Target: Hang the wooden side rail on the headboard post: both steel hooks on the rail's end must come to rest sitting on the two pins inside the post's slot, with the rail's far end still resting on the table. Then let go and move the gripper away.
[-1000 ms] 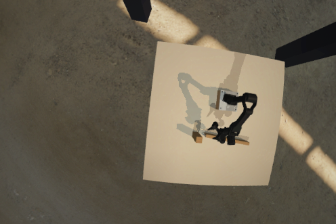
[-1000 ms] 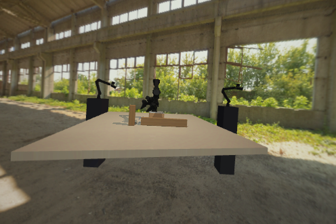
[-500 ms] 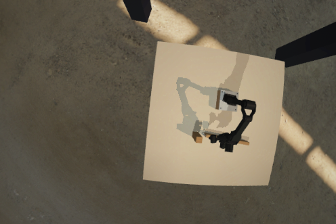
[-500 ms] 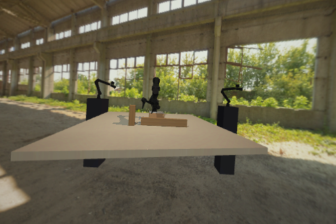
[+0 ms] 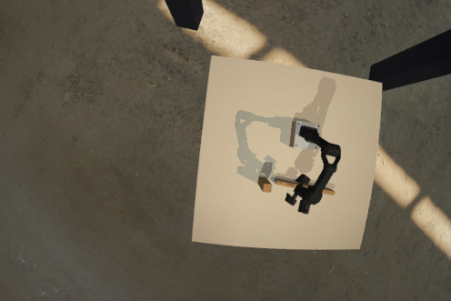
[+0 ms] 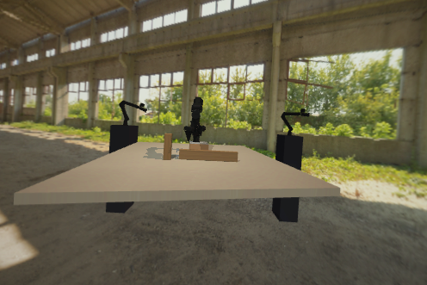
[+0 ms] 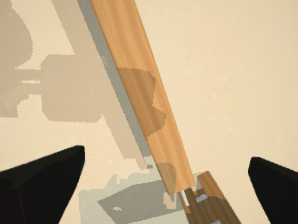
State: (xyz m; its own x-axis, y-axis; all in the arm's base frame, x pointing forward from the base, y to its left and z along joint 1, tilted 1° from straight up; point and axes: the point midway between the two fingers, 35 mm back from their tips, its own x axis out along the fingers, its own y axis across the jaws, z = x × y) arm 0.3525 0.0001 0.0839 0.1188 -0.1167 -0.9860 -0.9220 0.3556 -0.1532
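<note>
The wooden side rail [image 5: 283,183] [image 6: 208,155] [image 7: 142,65] lies along the table. Its hook end faces the headboard post [image 5: 266,187] [image 6: 168,146] [image 7: 211,199], with a narrow gap between the wood of the two. The post stands upright. In the wrist view a steel hook [image 7: 185,198] shows at the rail's end, beside the post. A light pin [image 7: 201,198] shows in the post's slot; whether the hooks touch the pins cannot be told. My gripper [image 5: 295,188] [image 6: 194,139] [image 7: 168,160] is open and empty, above the rail, with its fingertips wide to either side of it in the wrist view.
The arm's base plate [image 5: 300,141] sits on a brown block behind the rail. Two black pedestals [image 6: 123,137] [image 6: 289,150] carrying other arms stand beyond the table's edge. Arm shadows fall around the post and rail.
</note>
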